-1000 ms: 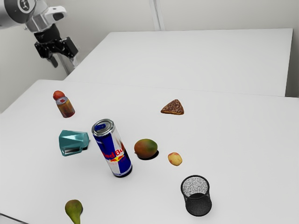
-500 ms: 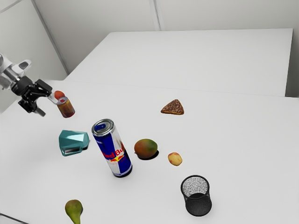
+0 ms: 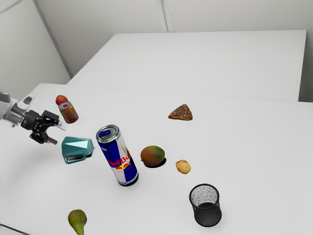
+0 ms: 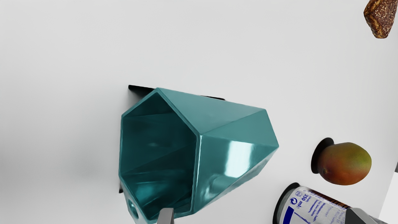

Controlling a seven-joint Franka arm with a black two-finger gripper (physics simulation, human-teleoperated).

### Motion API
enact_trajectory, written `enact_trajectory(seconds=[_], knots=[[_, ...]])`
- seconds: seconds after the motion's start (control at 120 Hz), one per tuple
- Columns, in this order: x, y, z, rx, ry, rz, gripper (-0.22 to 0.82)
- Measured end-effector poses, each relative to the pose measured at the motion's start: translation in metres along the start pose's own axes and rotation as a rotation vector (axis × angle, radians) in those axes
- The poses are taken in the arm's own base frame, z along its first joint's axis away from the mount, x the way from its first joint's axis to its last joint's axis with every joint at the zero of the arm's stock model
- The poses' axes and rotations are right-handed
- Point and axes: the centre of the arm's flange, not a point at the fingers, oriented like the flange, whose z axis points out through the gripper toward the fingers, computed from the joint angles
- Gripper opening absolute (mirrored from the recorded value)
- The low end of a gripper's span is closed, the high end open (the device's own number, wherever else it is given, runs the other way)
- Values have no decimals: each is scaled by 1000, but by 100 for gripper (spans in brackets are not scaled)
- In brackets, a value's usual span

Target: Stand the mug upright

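Near the exterior view's left edge, my gripper [image 3: 57, 135] is close beside the teal faceted mug [image 3: 77, 148], its fingers apart with nothing held between them. The mug lies on its side on the table. In the wrist view the mug [image 4: 236, 140] has its hollow mouth facing the hand, and one fingertip overlaps the rim's edge; I cannot tell whether they touch. The gripper [image 4: 259, 216] is open there, its two tips far apart. Part of the handle shows beside the near fingertip.
A tall Red Bull can [image 3: 117, 155] stands close to the mug, with a mango [image 3: 152, 155] beyond it. A small can [image 3: 68, 112] and a red fruit [image 3: 61, 100] are behind the mug. Farther off are a pastry [image 3: 181, 113], a potato-like item [image 3: 183, 167], a mesh cup [image 3: 206, 208] and a pear [image 3: 77, 220].
My gripper has come down from the exterior view's upper left to beside the mug, with its fingers turned toward the mug. The mug and the other things have not moved.
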Motion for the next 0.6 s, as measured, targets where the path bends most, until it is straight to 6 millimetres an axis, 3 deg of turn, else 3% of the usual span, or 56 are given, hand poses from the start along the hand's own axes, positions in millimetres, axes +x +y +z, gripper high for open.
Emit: enact_trajectory(seconds=[0.142, 0.433, 0.467, 0.6], knots=[[9, -20, 13, -46, 45, 15, 60], [8, -23, 39, -174, 16, 75, 60], [6, -23, 39, -187, 9, 82, 56], [1, -23, 39, -228, -12, 115, 20]])
